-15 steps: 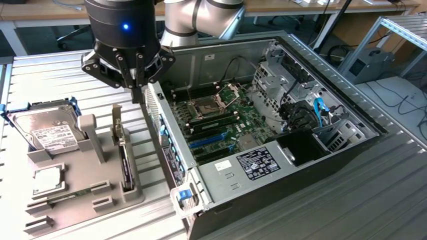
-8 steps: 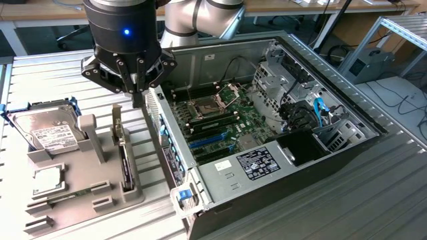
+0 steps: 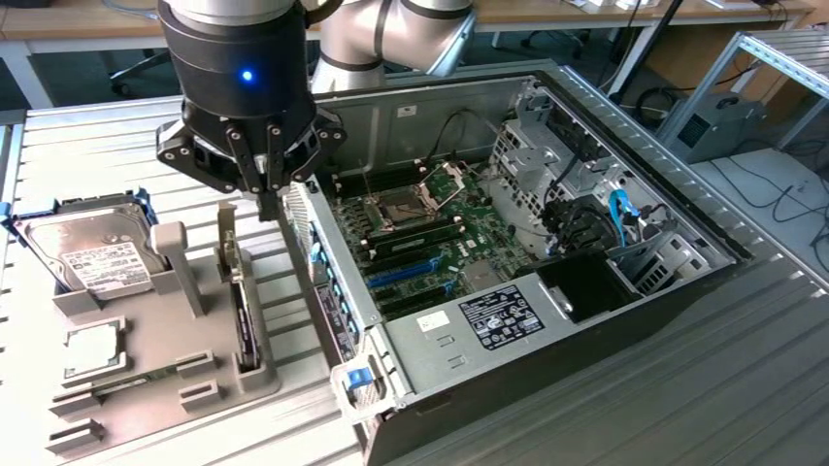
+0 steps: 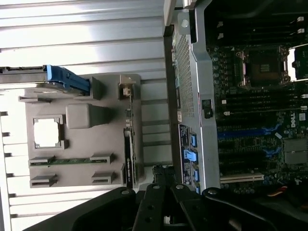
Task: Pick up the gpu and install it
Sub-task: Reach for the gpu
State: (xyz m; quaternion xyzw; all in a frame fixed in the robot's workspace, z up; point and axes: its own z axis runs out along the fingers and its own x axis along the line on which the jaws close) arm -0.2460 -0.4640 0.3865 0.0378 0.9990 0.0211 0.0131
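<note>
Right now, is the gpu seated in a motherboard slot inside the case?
No, the gpu stands on edge in the gray holder outside the computer case.

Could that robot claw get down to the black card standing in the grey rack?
Probably yes. The gripper hangs close above the gpu, which stands on edge in the grey holder beside the open computer case; nothing covers its top edge.

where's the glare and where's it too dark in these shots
Wrist view: glare whitens the table slats and the square chip; the case is dim inside. Exterior view: even light, blue lamp glowing on the arm.
</note>
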